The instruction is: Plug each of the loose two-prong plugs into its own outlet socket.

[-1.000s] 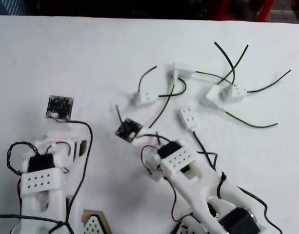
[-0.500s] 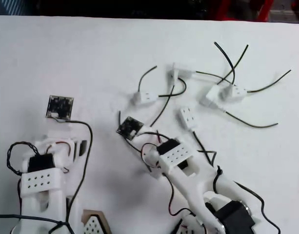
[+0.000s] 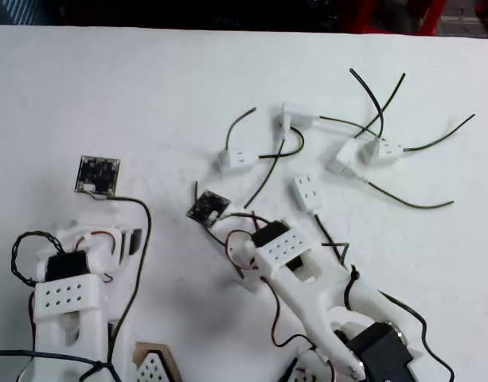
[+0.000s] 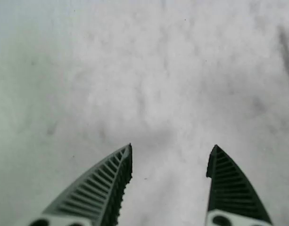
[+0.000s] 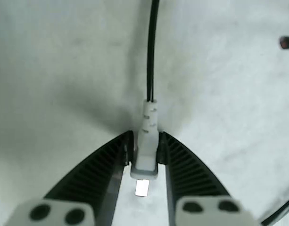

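- The right gripper (image 5: 145, 139) is grasping a white two-prong plug (image 5: 146, 149) by its body. The plug's black cord (image 5: 152, 47) is running straight out beyond the fingertips.
- One metal prong (image 5: 142, 187) is showing behind the plug body, between the fingers, so the prong end seems to be pointing back toward the wrist rather than outward.
- The plug is hanging low over the counter (image 3: 148, 87); I cannot tell whether it is touching.
- The left gripper (image 4: 171, 149) is hanging released, fingers spread, over a bare patch of counter and carrying nothing.
- In the high view the right arm (image 3: 285, 253) is lying near the middle of the counter, with one outlet socket (image 3: 307, 192) just beside it and a second socket (image 3: 237, 159) farther off.
- With the prongs apparently facing inward, pushing straight ahead is probably not going to work. Turning the plug or regripping it so the prongs are leading looks like the thing to get right.
- The sockets are lying loose among crossing cords, so steadying the chosen one with the free gripper and approaching squarely are likely mattering most.
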Robot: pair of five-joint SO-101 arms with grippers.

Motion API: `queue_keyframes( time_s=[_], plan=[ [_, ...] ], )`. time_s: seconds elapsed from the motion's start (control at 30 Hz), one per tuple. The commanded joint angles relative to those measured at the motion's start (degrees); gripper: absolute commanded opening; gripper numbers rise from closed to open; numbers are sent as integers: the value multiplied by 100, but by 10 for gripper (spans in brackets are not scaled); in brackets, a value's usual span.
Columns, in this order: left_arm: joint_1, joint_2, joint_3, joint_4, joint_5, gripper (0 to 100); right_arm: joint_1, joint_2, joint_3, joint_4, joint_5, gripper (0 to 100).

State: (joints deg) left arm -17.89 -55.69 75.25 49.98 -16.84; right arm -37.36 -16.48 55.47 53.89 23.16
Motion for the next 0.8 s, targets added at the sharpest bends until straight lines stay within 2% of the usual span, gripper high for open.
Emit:
queue_keyframes(
  time_s=[0.0, 0.07, 0.27, 0.5, 0.6, 0.67, 0.77],
  plan=[
    [-13, -171, -18, -88, -62, 256, 31, 13, -211, 171, 26, 68],
    [-13, -171, -18, -88, -62, 256, 31, 48, -202, 163, 26, 18],
    [-13, -171, -18, -88, -62, 256, 180, -75, -290, 303, 62, 17],
    [-13, -171, -18, -88, -44, 256, 233, -1684, -985, 1692, 26, 17],
    [13, -180, -62, -88, -18, 256, 224, -2730, -905, 1701, 9, 17],
    [154, -180, -167, -53, 18, 256, 215, -3310, -774, 1490, -325, 17],
    [338, -180, -475, -44, 580, 256, 215, -4004, -492, 980, -791, 17]
  ],
)
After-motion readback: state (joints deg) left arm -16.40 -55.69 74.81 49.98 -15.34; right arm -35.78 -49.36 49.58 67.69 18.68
